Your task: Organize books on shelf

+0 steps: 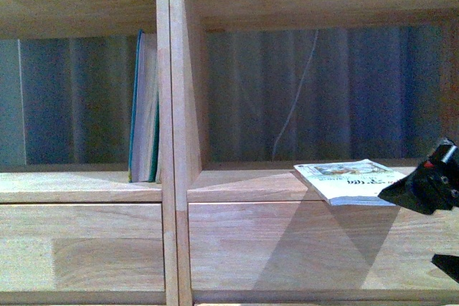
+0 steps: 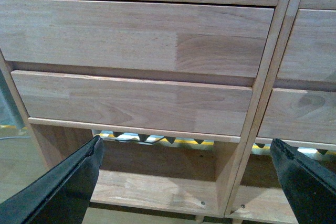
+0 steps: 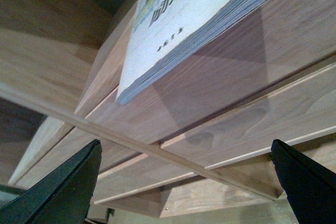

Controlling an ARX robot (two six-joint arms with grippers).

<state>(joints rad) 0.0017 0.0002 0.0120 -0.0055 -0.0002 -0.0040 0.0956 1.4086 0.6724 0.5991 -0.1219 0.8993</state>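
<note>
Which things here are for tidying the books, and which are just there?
For the job: thin pale paperback lying flat; thick teal-covered book standing upright; light-wood bookcase.
Just there: thin white cord and blue-grey curtain behind the bookcase.

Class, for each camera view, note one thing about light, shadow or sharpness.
Front view: bluish cast; the overhanging paperback throws a triangular shadow down the drawer front. Right wrist view: the same shadow lies under the paperback; its print is soft. Left wrist view: even light on the drawers; left gripper is featureless black.
</note>
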